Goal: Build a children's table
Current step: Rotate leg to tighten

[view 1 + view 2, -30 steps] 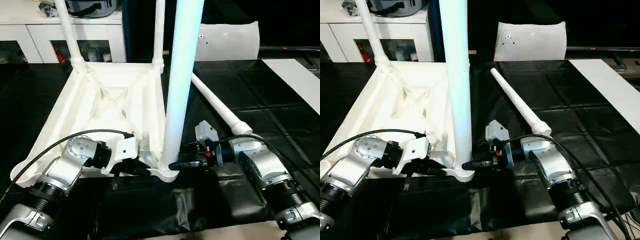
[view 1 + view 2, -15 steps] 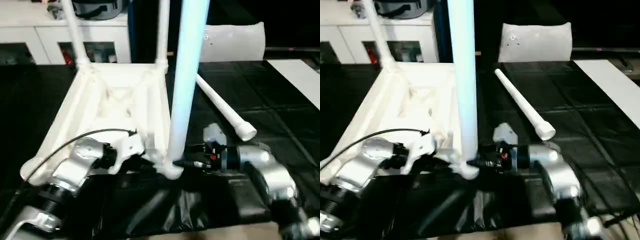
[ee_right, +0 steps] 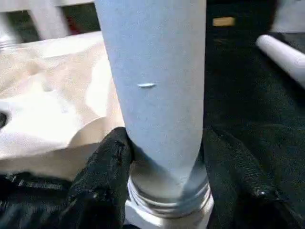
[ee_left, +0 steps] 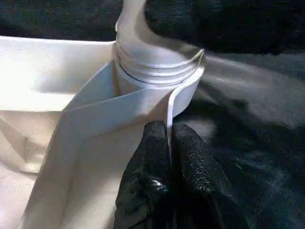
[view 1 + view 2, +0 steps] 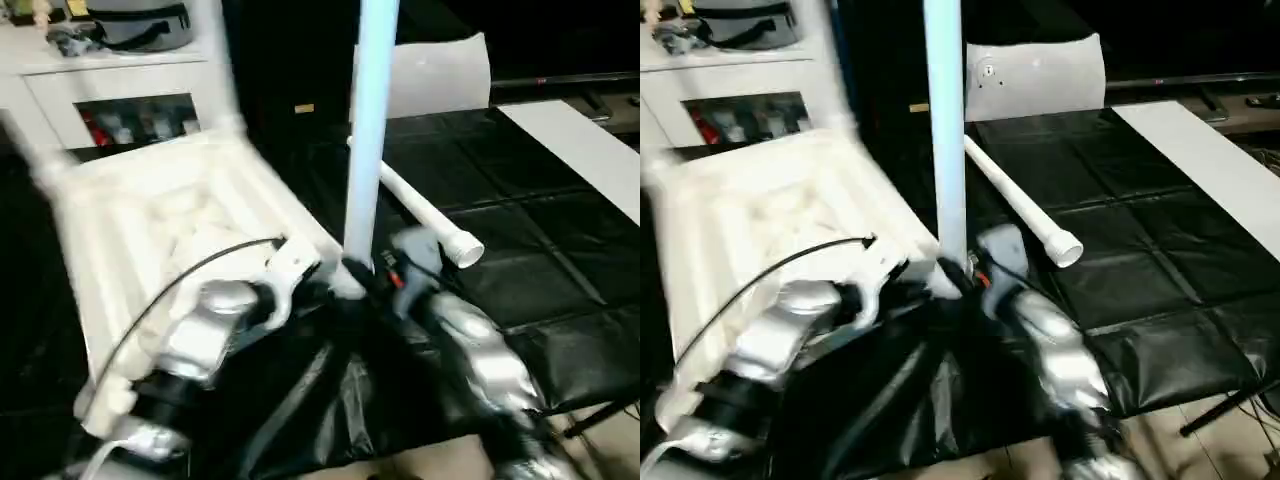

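Observation:
The children's table lies upside down on the black cover, its ribbed white top (image 5: 150, 220) towards me. One white leg (image 5: 370, 140) stands upright in the near corner socket (image 4: 157, 71). My left gripper (image 4: 167, 131) is shut on the thin rim wall of the top right beside that socket. My right gripper (image 3: 167, 157) is shut on the base of this upright leg (image 3: 157, 86), one black finger (image 3: 107, 162) on each side. Another leg (image 5: 215, 60) rises, blurred, from a far corner. A loose leg (image 5: 420, 215) lies on the cover behind my right gripper.
A white cabinet (image 5: 120, 90) with shelves stands behind the table top. A white cushion-like panel (image 5: 440, 75) leans at the back, and a flat white board (image 5: 585, 145) lies at the right. The black cover (image 5: 540, 270) ends at the work surface's near edge at lower right.
The table top has swung round with both grippers still on it, and its near corner with the upright leg now sits further from me. The picture itself has also shifted.

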### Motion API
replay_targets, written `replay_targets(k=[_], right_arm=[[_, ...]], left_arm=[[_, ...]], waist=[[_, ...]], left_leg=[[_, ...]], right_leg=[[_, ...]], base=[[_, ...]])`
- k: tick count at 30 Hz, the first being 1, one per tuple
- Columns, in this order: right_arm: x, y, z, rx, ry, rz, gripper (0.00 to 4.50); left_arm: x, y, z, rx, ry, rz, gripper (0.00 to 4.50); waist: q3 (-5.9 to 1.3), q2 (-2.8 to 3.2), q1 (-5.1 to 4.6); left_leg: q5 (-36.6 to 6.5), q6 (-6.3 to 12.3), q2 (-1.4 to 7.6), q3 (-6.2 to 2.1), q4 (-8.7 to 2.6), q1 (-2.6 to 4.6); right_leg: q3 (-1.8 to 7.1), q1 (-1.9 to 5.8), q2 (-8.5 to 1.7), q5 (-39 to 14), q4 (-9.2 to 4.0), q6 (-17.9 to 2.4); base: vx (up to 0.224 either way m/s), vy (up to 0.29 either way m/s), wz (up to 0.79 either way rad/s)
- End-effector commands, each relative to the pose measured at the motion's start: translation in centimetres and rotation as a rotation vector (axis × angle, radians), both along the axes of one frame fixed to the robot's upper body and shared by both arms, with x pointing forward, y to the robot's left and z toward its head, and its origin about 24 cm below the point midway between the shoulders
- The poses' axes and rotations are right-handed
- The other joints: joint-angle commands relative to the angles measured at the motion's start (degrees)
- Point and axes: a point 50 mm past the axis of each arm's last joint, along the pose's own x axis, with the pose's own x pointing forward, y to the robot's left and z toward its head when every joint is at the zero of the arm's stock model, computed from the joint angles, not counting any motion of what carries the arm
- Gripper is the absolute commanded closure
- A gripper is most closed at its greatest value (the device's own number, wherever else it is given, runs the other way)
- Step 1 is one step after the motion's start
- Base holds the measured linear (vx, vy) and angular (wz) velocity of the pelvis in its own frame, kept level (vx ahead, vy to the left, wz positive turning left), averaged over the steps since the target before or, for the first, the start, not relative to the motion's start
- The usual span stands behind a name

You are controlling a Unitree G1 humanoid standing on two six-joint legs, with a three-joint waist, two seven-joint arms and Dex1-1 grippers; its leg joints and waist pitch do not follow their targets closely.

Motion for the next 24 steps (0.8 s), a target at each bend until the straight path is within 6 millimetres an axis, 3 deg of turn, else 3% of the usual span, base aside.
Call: replay_targets(k=[1,5,6,14,15,17,18,20,22,23,24], right_arm=[[-1.5,2.8,-2.0,0.053,0.123,0.114,2.01],[-1.8,1.6,-1.7,0.057,0.071,0.108,1.77],[-1.8,1.3,-1.6,0.05,0.058,0.11,1.52],[-2.7,-2.4,-0.3,0.019,-0.064,0.209,0.97],[-2.8,-2.8,0.0,0.011,-0.081,0.239,0.78],[-3.1,-3.8,0.8,-0.004,-0.11,0.345,0.59],[-3.2,-4.1,1.0,-0.013,-0.109,0.385,0.55],[-3.5,-4.6,1.5,-0.035,-0.104,0.497,0.34],[-3.5,-5.0,1.9,-0.058,-0.091,0.586,0.22],[-3.5,-5.2,2.1,-0.067,-0.083,0.639,0.22],[-3.5,-5.2,2.1,-0.07,-0.079,0.658,0.22]], left_arm=[[0.7,-1.2,2.2,-0.062,-0.11,0.002,4.5],[-0.1,-0.4,1.6,-0.018,-0.098,-0.086,4.5],[-0.2,-0.1,1.5,-0.01,-0.093,-0.098,4.5],[-1.5,2.7,0.7,0.067,-0.089,-0.32,4.5],[-1.7,3.1,0.5,0.081,-0.078,-0.359,4.5],[-2.3,3.9,0.2,0.123,-0.055,-0.47,4.5],[-2.4,4.2,0.2,0.124,-0.045,-0.497,4.5],[-2.5,4.5,0.2,0.122,-0.029,-0.552,4.5],[-2.6,4.8,0.5,0.119,-0.016,-0.606,4.5],[-2.6,5.0,0.6,0.121,-0.01,-0.641,4.5],[-2.7,5.0,0.7,0.123,-0.008,-0.653,4.5]], waist=[[-2.99,-0.69,0.56],[-3.08,-0.73,0.79],[-3.05,-0.67,0.81],[-2.87,-0.6,0.69],[-2.8,-0.8,0.86],[-2.75,-0.55,1.2],[-2.69,-1.05,1.51],[-2.67,-0.78,2.14],[-2.74,-0.85,2.53],[-2.75,-1.32,2.56],[-2.79,-1.17,2.83]], left_leg=[[-8.2,3.67,0.62,-0.1,-3.85,-1.08],[-6.26,4.66,0.67,-0.02,-3.78,-1.3],[-6.2,4.74,0.73,-0.03,-3.82,-1.27],[-7.94,4.58,0.95,0.0,-3.96,-1.09],[-8.2,4.62,1.0,-0.01,-3.96,-1.06],[-9.13,4.87,1.17,0.0,-4.01,-0.81],[-9.03,4.97,1.17,0.19,-3.97,-0.67],[-8.65,4.83,1.28,0.32,-3.94,-0.4],[-8.22,4.82,1.31,0.24,-3.91,-0.6],[-8.02,4.89,1.32,0.3,-3.87,-0.65],[-7.81,4.92,1.28,0.26,-3.86,-0.6]], right_leg=[[2.67,2.96,-2.57,-17.36,-4.58,-8.33],[2.77,3.36,-2.69,-13.13,-4.09,-9.61],[2.77,3.38,-2.71,-12.89,-4.02,-9.84],[2.89,3.19,-2.63,-14.42,-4.11,-9.74],[2.85,3.3,-2.64,-14.52,-4.2,-9.71],[2.94,3.11,-2.64,-15.33,-4.16,-9.45],[3.03,3.01,-2.6,-15.34,-4.23,-9.47],[3.14,2.76,-2.65,-14.53,-4.02,-10.17],[3.08,3.04,-2.76,-13.34,-3.7,-10.84],[3.11,3.06,-2.78,-13.15,-3.7,-10.89],[3.12,3.1,-2.89,-13.27,-3.62,-11.12]], base=[[0.0,0.0,0.0],[0.0,0.0,0.0],[0.0,0.0,0.0],[0.0,0.0,0.0],[0.0,0.0,0.0],[0.0,0.0,0.0],[0.0,0.0,0.0],[0.0,0.0,0.0],[0.0,0.0,0.0],[0.0,0.0,0.0],[0.0,0.0,0.0]])
